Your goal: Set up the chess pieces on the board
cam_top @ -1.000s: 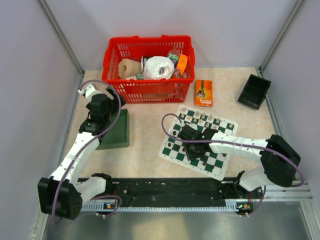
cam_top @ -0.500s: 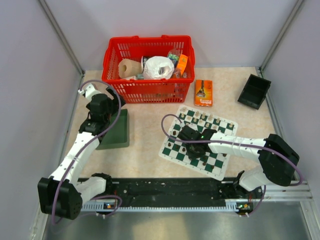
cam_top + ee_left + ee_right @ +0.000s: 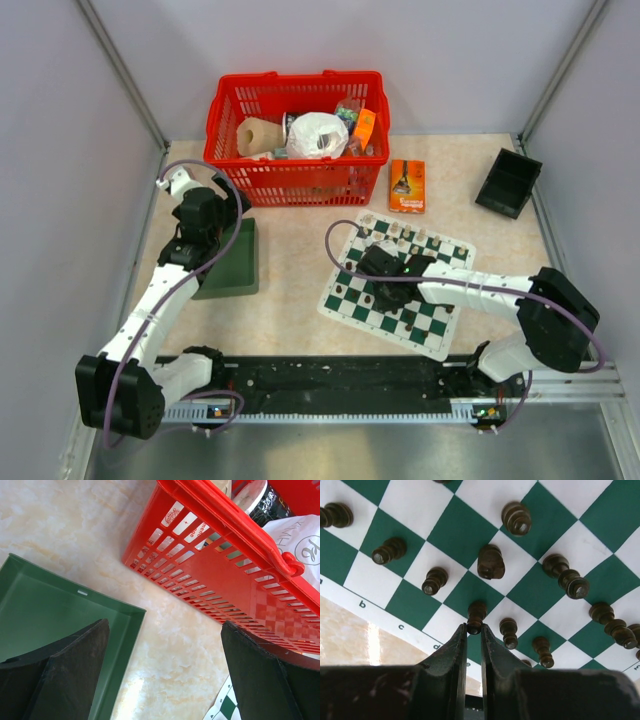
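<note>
Top view: my right gripper (image 3: 386, 290) is working over the board (image 3: 440, 335), lying at 4 o'clock on the table. The red basket (image 3: 228, 110) at 12 o'clock is holding a paper roll (image 3: 258, 135) and a white bag (image 3: 318, 135).

Left wrist: my left gripper (image 3: 165, 627) is gaping wide, gripping nothing, over the green tray (image 3: 45, 605); I'm seeing nothing in its visible corner.

Right wrist: my fingers are pinching together on a dark pawn (image 3: 476, 611) near the board's lettered edge. I'm judging a straight-up lift best, since the neighbour pawn (image 3: 508, 631) is crowding at 3 o'clock.
</note>
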`<state>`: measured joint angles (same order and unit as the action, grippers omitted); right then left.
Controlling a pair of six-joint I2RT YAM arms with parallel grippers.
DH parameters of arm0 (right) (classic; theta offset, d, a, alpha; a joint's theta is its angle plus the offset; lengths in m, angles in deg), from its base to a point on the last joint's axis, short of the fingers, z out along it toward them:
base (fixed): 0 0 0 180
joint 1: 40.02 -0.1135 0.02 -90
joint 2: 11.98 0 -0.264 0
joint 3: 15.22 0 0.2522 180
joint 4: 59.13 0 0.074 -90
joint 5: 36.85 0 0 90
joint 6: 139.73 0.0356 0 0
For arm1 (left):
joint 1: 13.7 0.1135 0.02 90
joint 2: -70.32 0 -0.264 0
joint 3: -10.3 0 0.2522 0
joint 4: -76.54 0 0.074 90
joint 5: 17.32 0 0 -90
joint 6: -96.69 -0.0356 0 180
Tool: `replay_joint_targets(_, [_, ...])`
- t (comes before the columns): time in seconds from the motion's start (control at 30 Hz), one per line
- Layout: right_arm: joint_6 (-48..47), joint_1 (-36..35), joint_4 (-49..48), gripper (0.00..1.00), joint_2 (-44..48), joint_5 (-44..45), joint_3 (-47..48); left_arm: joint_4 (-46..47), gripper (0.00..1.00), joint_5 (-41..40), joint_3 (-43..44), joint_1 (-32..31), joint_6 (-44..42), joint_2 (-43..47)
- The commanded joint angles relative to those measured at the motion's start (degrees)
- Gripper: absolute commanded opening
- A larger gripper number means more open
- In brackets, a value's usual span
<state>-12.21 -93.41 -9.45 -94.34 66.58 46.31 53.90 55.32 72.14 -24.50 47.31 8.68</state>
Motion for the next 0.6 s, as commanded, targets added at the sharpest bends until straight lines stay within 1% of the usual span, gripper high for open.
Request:
replay_joint_targets(0.0, [-0.69,1.53,-2.7,0.12,0.81,0.37,1.98,3.26,0.99,0.4,-0.53,0.44,-0.02,0.04])
replay_joint_targets(0.3, [-0.87,2.15,-5.42,0.13,-0.51,-1.56,0.4,3.26,0.99,0.4,-0.52,0.44,-0.01,0.04])
replay_joint_targets(0.57, [-0.87,2.32,-3.93,0.13,-0.08,-1.39,1.1,3.26,0.99,0.4,-0.53,0.44,-0.02,-0.14])
